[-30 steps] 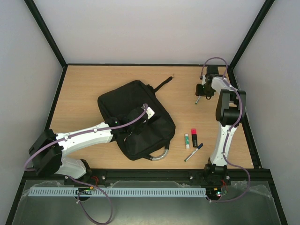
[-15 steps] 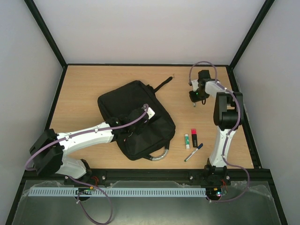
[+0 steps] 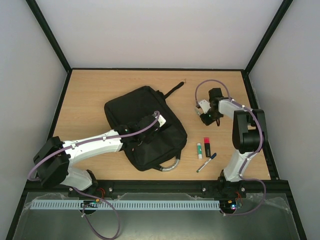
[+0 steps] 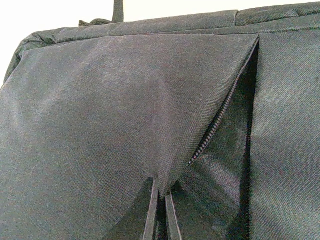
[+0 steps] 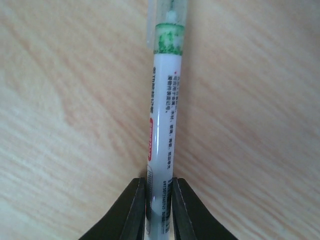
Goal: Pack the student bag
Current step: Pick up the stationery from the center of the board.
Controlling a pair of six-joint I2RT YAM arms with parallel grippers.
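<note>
We saw a light wooden table boxed in by pale grey walls, with black frame posts rising at the corners. The student bag lay flat just left of centre in the overhead frame and was by far the largest thing there. It was black soft fabric, set at a slant, with its grey-silver loop handle at the lower edge and a thin black strap trailing toward the upper right. In the left wrist view its woven cloth filled the frame, and an open zipper ran beside a lifted flap. The left gripper was pinched closed on the point of that flap, drawing it up like a tent. Right of centre in the overhead frame, the right gripper was clamped around a white pen with a green band, wood grain behind it. Lower down on the table lay a small white and green tube, a red marker and a blue-tipped pen, near one another.
</note>
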